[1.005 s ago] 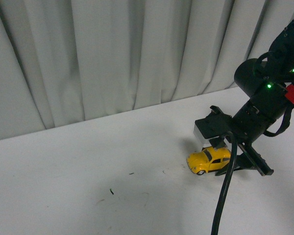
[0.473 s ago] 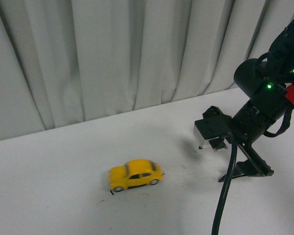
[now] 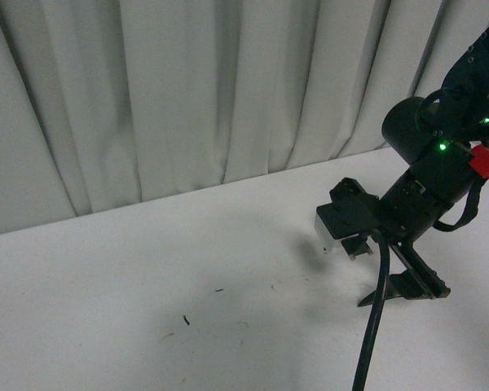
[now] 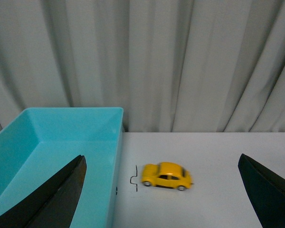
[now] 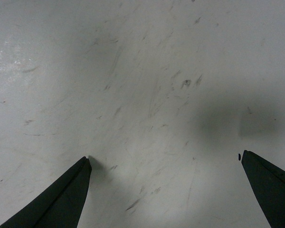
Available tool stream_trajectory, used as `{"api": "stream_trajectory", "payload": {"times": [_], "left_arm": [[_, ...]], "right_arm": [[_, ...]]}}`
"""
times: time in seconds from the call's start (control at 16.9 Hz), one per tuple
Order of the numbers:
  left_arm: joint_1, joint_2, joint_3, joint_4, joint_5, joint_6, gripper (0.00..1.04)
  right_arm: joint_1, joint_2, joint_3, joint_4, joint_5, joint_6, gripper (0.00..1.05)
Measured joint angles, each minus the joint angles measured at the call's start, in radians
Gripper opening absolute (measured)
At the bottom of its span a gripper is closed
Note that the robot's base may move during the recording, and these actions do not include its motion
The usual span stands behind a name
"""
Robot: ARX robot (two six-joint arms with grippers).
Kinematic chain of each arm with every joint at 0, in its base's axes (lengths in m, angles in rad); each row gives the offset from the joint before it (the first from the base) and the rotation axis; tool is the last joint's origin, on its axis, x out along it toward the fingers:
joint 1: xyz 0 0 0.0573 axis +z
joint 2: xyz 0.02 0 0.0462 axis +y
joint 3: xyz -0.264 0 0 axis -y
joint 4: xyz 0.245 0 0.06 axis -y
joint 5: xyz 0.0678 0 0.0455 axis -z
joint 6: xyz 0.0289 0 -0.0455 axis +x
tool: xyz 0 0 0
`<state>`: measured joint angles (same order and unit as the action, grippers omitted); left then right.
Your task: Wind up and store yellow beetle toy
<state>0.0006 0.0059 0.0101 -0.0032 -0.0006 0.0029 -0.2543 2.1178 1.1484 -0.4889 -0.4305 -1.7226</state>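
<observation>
At the right edge of the front view, the right arm (image 3: 430, 171) angles down and leftward from the upper right corner, black with a green light lit. The right gripper (image 3: 403, 287) sits low over the white table (image 3: 147, 269). A black cable (image 3: 373, 326) hangs from the arm to the bottom edge. A grey curtain (image 3: 187, 90) fills the top half. A few dark specks (image 3: 185, 319) lie on the table, lower centre. No toy shows in this view, and the left arm is out of frame.

Right wrist view: right gripper (image 5: 165, 155) fingers (image 5: 61, 194) spread wide, nothing between them, only scuffed white tabletop with a soft shadow patch.

Left wrist view: left gripper (image 4: 160, 159) fingers (image 4: 52, 199) also spread wide and holding nothing. The yellow beetle toy (image 4: 166, 175) stands on its wheels on the table, seen side-on and slightly blurred, well ahead of the gripper and roughly in line with the gap between the fingers. A teal bin (image 4: 61, 137) sits just beside the toy, open, with nothing visible inside; the toy is outside it, not touching. A thin black mark (image 4: 134, 179) on the table lies between the bin wall and the toy's nose. The curtain hangs behind both.
</observation>
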Motion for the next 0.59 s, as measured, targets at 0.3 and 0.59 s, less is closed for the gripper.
{"api": "stream_trajectory", "payload": {"times": [0.3, 0.59], "left_arm": [[0.000, 0.000, 0.000, 0.000, 0.000, 0.000, 0.98], [0.000, 0.000, 0.000, 0.000, 0.000, 0.000, 0.98]], "right_arm": [[-0.001, -0.150, -0.011, 0.021, -0.030, -0.008, 0.98], [0.011, -0.383, -0.024, 0.188, -0.086, 0.051, 0.98]]}}
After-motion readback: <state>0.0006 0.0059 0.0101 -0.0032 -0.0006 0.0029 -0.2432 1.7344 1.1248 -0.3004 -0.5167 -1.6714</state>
